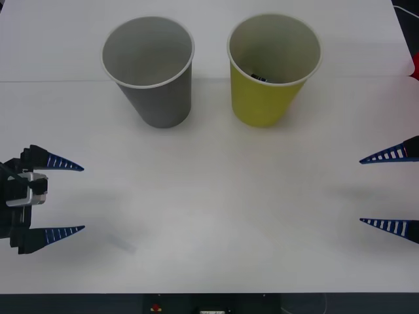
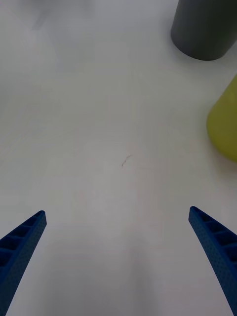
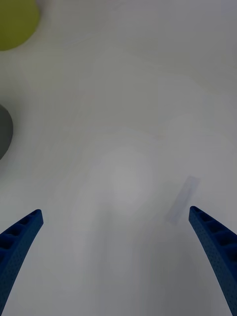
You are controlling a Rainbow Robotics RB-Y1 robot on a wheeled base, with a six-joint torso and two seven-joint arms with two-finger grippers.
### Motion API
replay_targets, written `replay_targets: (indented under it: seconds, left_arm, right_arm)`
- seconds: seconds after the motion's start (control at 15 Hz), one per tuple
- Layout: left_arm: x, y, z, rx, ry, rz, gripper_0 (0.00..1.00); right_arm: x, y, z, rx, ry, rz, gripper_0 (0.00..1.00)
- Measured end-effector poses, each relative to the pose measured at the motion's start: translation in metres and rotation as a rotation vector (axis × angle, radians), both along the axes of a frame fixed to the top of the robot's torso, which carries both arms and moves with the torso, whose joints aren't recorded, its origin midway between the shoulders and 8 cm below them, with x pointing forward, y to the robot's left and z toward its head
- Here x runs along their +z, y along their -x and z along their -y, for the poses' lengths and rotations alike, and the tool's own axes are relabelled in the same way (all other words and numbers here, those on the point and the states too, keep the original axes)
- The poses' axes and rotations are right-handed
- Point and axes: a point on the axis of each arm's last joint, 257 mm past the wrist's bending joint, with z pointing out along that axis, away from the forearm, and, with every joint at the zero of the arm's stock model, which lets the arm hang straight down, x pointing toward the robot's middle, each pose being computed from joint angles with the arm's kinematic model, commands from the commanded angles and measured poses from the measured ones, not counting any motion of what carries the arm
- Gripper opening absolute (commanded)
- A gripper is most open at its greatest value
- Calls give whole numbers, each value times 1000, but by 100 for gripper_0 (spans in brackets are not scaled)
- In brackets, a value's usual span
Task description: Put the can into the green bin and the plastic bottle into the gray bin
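Silver glints low inside the green bin (image 1: 267,98) at upper right of the front view: the can (image 1: 260,78), seemingly home. Gray bin (image 1: 157,91) beside it holds nothing visible. Left hand (image 1: 60,198) and right hand (image 1: 386,190) hover released at the desk (image 1: 216,216) edges; I'd locate the bottle before reaching.

green bin (image 1: 268,98): dark item inside mostly hidden by wall | right arm: cut off at edge
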Motion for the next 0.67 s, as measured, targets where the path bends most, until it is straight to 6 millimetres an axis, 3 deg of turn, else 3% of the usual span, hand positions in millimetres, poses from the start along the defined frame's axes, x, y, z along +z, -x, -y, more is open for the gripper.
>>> replay_targets:
  seconds: [0.67]
  left_arm:
    - [0,0,-4,7,1,-20,100]
  right_arm:
    - [0,0,0,0,0,0,100]
